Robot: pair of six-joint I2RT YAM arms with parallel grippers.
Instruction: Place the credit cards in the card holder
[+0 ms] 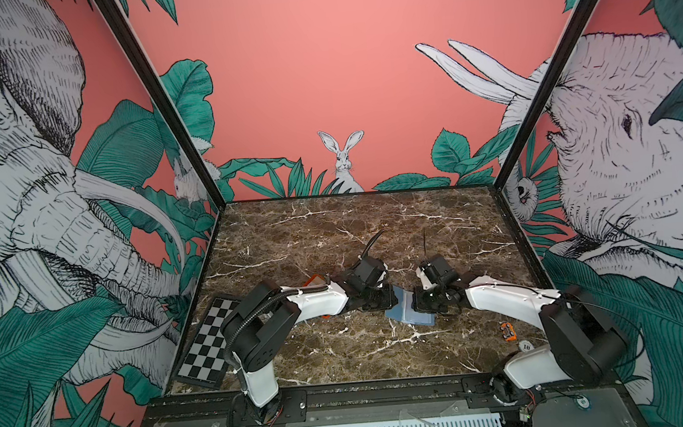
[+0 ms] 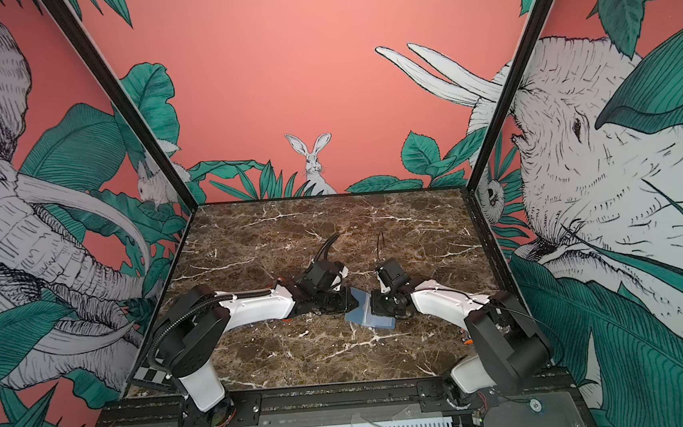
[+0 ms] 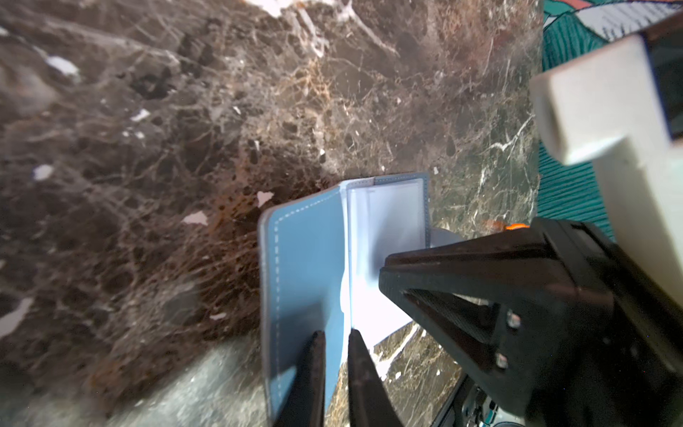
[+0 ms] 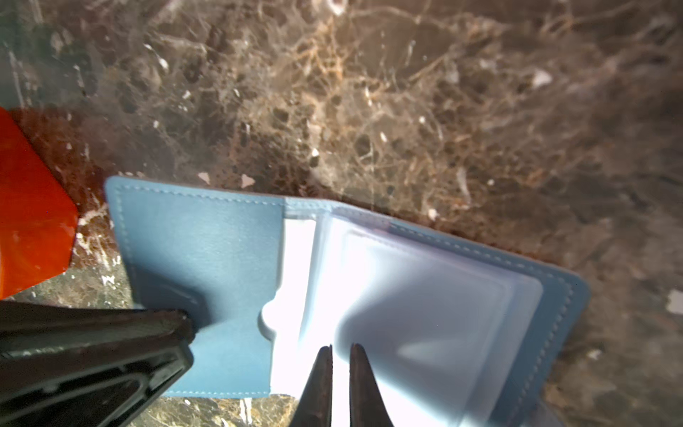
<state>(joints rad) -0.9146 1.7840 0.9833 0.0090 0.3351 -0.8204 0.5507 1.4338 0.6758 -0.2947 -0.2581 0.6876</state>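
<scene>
From up top I see the card holder (image 1: 406, 315) lying open near the middle of the table (image 1: 333, 232), caught between my two arms. Both top views are too coarse to show what either pincer is doing, so I go by the wrist cameras. On the left wrist, the left pincer (image 3: 338, 355) is nearly closed, its tips just over the holder's blue flap. On the right wrist, the right pincer (image 4: 340, 366) is pinched almost together on the clear sleeves. That view also catches the left pincer from the side, poised over the flap. It shows the notched pocket in the flap too, with a washed-out white patch behind it; I cannot tell whether that is a card. An orange tray (image 4: 33, 207) sits just beside the holder there, while in a top view the tray (image 1: 314, 282) is only a sliver above the left forearm. A top view gives me much of the checkerboard (image 1: 206, 346) at the table's left edge, plus a small orange object (image 1: 507, 330) and a round token (image 1: 526, 346) near the right arm. In a top view from the neighbouring eye, the left arm covers most of the checkerboard (image 2: 150, 373).
</scene>
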